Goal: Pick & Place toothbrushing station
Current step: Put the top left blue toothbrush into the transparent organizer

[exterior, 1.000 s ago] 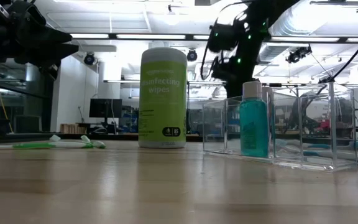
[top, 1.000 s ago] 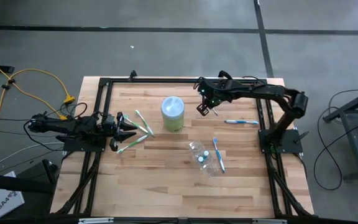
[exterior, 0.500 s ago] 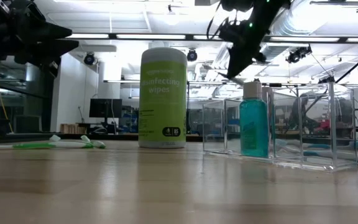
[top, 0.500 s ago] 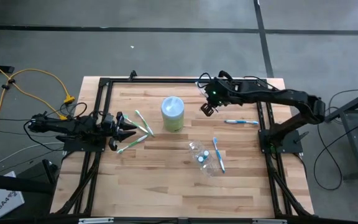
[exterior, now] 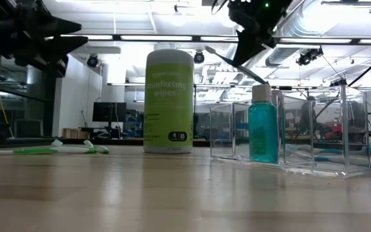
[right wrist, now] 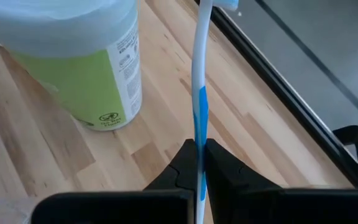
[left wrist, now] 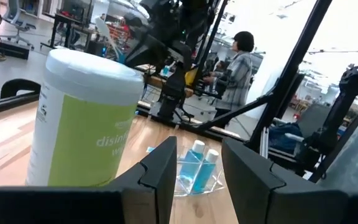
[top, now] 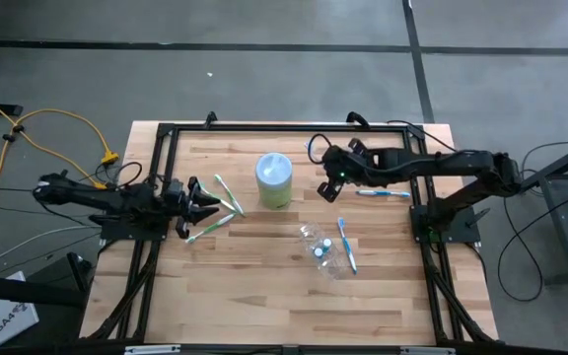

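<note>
I have the right gripper (top: 329, 177) pinched tight on a blue-white toothbrush (right wrist: 199, 93); in the right wrist view the handle runs straight out from between the closed fingers, head end far out. The gripper hangs above the table, just at three o'clock of the green wipes canister (top: 274, 180). The clear plastic container (top: 325, 251) sits toward five o'clock from the canister, nearer the front edge, with white-capped blue bottles inside it. A second blue toothbrush (top: 347, 245) lies against its three o'clock side, and another one (top: 383, 193) lies on the wood at three o'clock of my gripper.

My read is that I am carrying this brush to the container. To do it well I need to swing toward six o'clock, keep clear of the canister, and tip the brush so that it enters the container without pushing the stiff, clear walls. I release only once it is low inside.

The left gripper (top: 205, 199) waits at nine o'clock of the canister with its fingers spread and empty, over the green-white toothbrushes (top: 227, 195).
</note>
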{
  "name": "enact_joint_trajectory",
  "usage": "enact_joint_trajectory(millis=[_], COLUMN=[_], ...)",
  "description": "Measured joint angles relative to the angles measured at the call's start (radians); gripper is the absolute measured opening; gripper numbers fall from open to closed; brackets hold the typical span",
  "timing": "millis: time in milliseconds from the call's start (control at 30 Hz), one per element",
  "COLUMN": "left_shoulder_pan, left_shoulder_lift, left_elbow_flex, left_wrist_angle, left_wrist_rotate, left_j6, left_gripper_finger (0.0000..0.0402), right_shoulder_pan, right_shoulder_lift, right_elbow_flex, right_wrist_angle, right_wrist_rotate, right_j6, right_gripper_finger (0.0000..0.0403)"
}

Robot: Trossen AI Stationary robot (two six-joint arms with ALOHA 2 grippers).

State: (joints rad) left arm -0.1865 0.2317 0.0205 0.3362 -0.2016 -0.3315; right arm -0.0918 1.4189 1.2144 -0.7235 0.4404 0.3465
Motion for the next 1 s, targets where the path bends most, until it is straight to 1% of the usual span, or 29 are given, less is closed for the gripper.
enact_joint_trajectory(millis=[133, 233, 400, 533, 767, 867, 1000], left_shoulder_pan=[0.000, 0.000, 0.000, 0.000, 0.000, 0.000, 0.000], left_shoulder_lift=[0.127, 0.218, 0.338, 0.397, 0.454, 0.486, 0.565], left_elbow_flex=[0.026, 0.034, 0.035, 0.037, 0.042, 0.071, 0.142], left_wrist_angle=[0.047, 0.146, 0.260, 0.324, 0.424, 0.424, 0.424], left_wrist_rotate=[-0.004, -0.003, -0.003, -0.002, 0.016, 0.025, 0.069], left_j6=[0.026, 0.028, 0.029, 0.028, 0.031, 0.032, 0.071], left_gripper_finger=[0.0124, 0.0124, 0.0124, 0.0124, 0.0124, 0.0124, 0.0124], right_shoulder_pan=[0.037, 0.077, 0.162, 0.240, 0.386, 0.435, 0.476], right_shoulder_lift=[0.000, 0.000, 0.000, 0.000, 0.000, 0.000, 0.000], right_elbow_flex=[0.000, 0.000, 0.000, 0.000, 0.000, 0.000, 0.000], right_wrist_angle=[0.000, 0.001, 0.001, 0.001, 0.018, 0.083, 0.191], right_wrist_rotate=[0.051, 0.108, 0.201, 0.253, 0.374, 0.396, 0.398], right_j6=[0.021, 0.025, 0.063, 0.119, 0.208, 0.195, 0.121], right_gripper_finger=[0.0004, 0.0004, 0.0004, 0.0004, 0.0003, 0.0003, 0.0003])
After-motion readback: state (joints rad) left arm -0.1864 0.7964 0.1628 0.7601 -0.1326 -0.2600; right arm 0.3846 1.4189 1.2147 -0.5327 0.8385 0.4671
